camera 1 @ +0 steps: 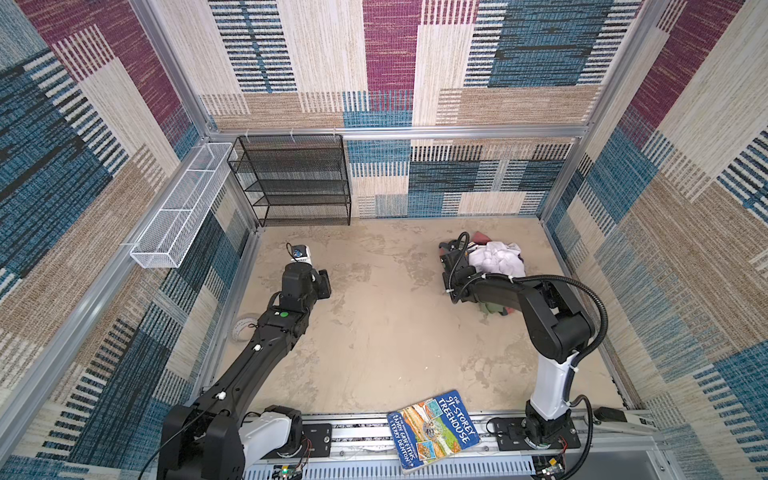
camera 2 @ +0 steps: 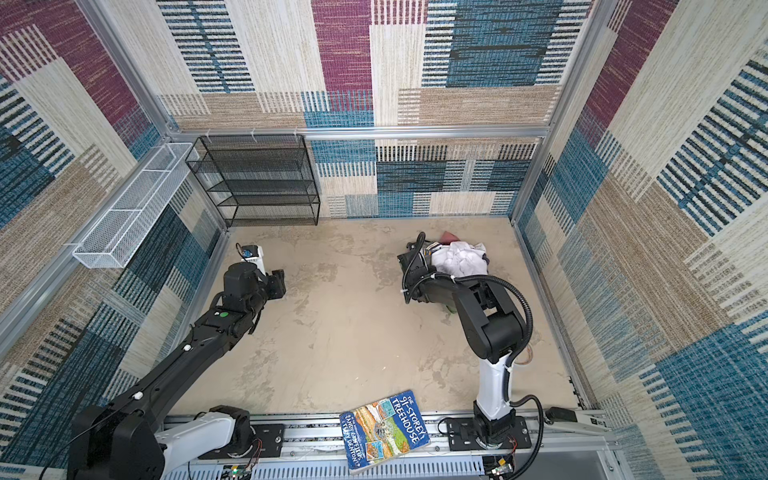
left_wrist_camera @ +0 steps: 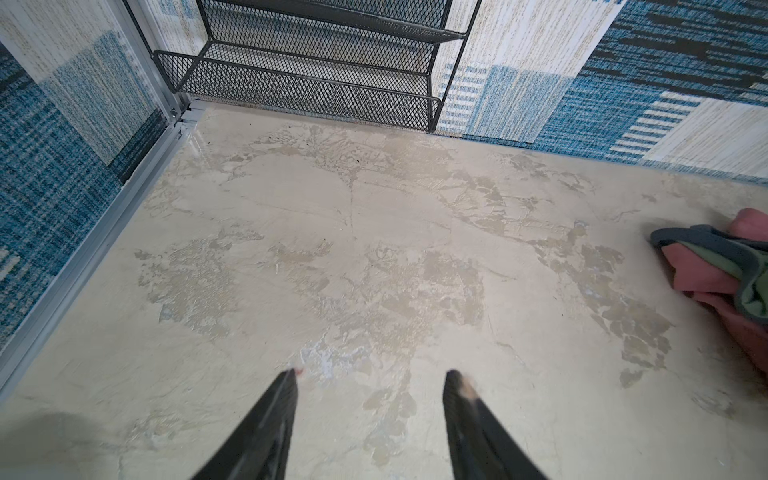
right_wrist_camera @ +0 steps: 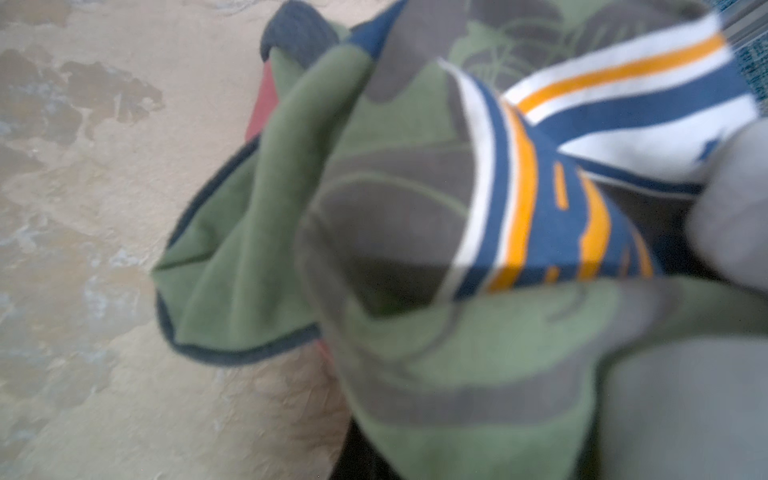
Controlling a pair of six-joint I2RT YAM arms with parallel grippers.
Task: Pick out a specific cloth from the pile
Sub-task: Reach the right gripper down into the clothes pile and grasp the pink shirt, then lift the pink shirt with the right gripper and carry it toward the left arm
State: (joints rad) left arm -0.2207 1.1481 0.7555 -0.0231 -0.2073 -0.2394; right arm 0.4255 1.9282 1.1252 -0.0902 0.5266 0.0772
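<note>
While left fingers gape, right fingers closed in pile; cloth bunched, axis unclear.

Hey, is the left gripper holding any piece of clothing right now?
No, in the left wrist view the left gripper stands open above the table with nothing between its fingers.

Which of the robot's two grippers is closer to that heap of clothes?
The right. The right gripper sits at the edge of the pile, fabric filling its wrist view. The left gripper hangs open above bare table, well off to its left in both top views.
</note>
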